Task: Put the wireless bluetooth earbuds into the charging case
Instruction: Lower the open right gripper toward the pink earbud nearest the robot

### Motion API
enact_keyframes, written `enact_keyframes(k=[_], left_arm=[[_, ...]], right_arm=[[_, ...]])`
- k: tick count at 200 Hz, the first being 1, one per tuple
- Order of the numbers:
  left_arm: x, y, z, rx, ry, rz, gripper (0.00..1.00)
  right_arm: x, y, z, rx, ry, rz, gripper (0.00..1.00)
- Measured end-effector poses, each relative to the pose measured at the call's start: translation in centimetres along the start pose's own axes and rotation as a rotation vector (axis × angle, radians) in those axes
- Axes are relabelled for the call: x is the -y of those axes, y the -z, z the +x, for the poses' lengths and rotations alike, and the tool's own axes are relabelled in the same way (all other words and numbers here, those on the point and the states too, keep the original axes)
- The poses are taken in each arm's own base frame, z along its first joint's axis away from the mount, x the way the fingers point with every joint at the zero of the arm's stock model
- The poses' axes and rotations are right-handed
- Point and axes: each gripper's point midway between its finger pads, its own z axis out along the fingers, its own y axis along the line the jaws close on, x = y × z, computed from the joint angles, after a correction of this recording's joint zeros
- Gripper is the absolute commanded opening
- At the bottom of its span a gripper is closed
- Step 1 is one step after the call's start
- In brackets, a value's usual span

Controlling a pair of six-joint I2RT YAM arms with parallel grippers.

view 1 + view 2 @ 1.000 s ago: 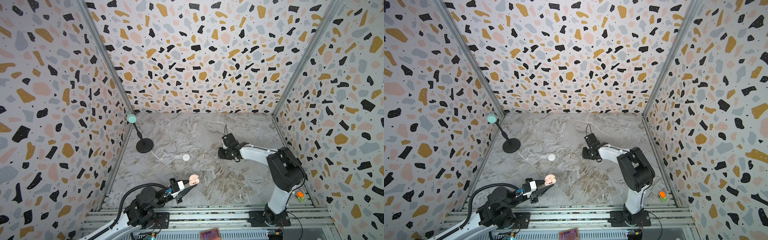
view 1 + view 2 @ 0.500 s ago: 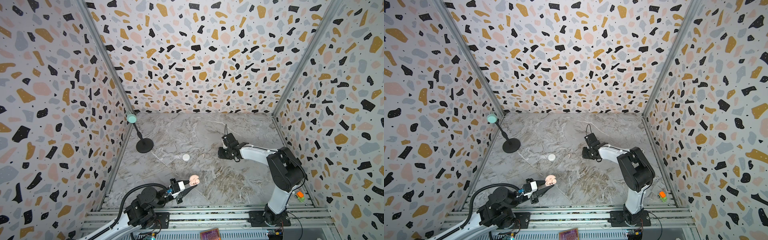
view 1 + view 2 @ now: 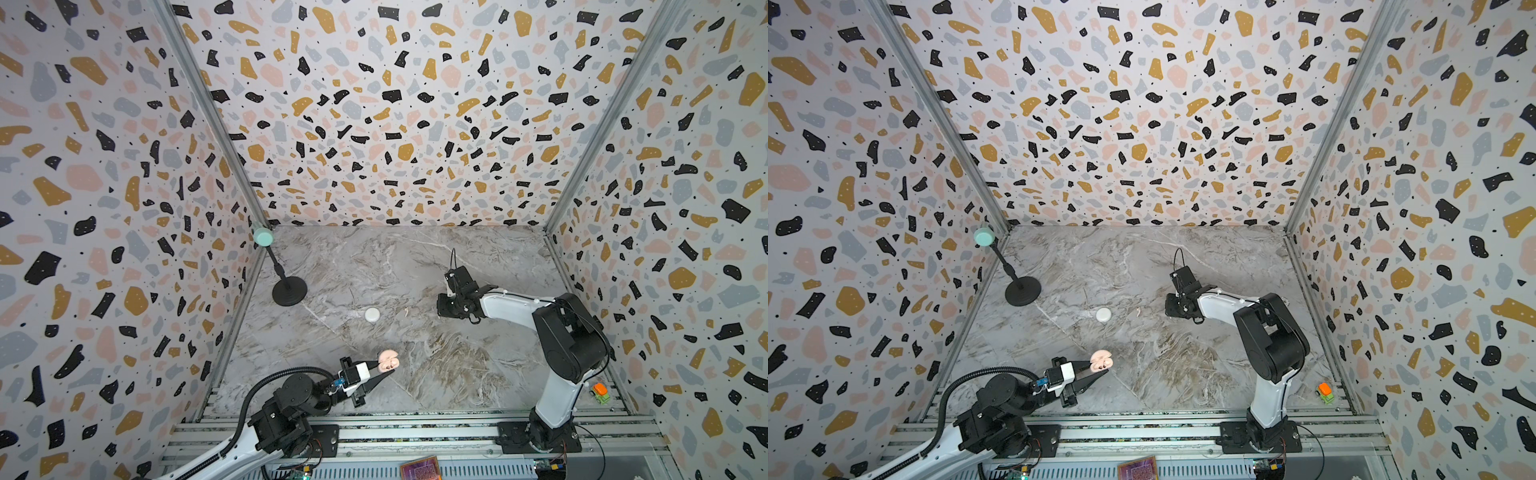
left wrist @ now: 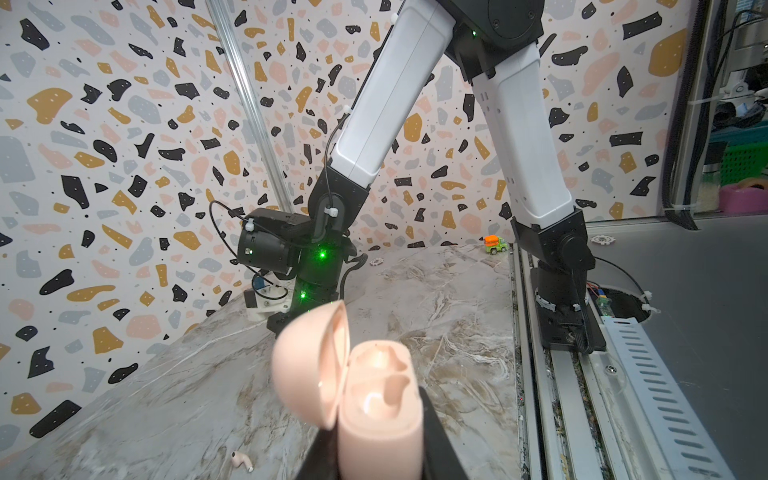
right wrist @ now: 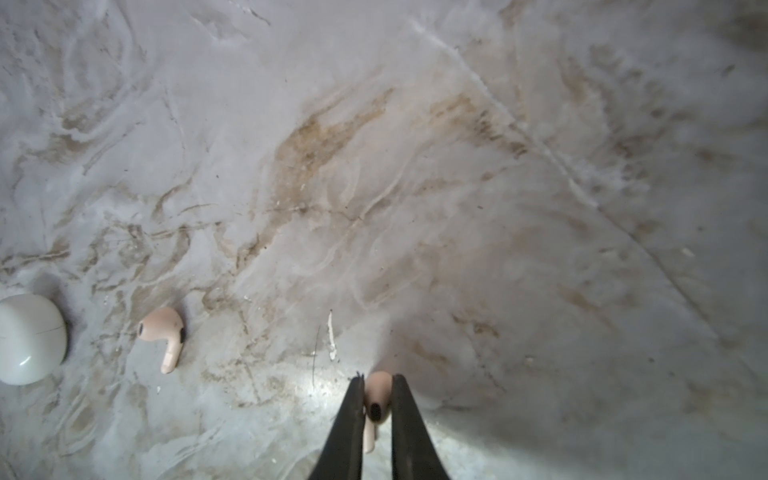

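1. Clamped shut on the lower body of the pink charging case (image 3: 388,360) by the left end effector (image 3: 386,368), at lower centre of both top views, with the lid hinged open and the sockets showing (seen close in the left wrist view).
2. Pinched between the nearly closed fingers of the right end effector (image 5: 377,384): a pink earbud (image 5: 376,401), head near the fingertips, stem running back between them (cannot tell whether lifted or touching the worktop (image 3: 457,257)). Right of centre in both top views, well apart from the case, and hidden there under the end effector.
3. Lying loose on the worktop, left of the right end effector in both top views: a second pink earbud (image 3: 406,309), near but apart from a closed round white case (image 3: 372,314) further left.
4. Both placed above the straight line from the right end effector down-left to the pink charging case, not on it.
5. Low in the left wrist view, on the worktop beside the open lid: a stemmed earbud (image 4: 242,460) (cannot tell whether the same loose one).
6. Around the edges: black stand with teal head (image 3: 289,291) at the worktop's left side; orange-and-green toy car (image 3: 599,392) at lower right, near the right arm's base; small white toothed ring (image 4: 377,262) on the worktop, seen in the left wrist view.
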Motion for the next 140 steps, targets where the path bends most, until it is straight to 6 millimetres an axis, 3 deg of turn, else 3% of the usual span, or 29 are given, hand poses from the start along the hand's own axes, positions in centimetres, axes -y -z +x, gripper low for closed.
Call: enact_keyframes(k=[140], left_arm=[[0.02,0.0,0.0,0.0,0.0,0.001,0.0]], right_arm=[[0.43,-0.22,-0.18,0.04,-0.042,-0.057,0.11]])
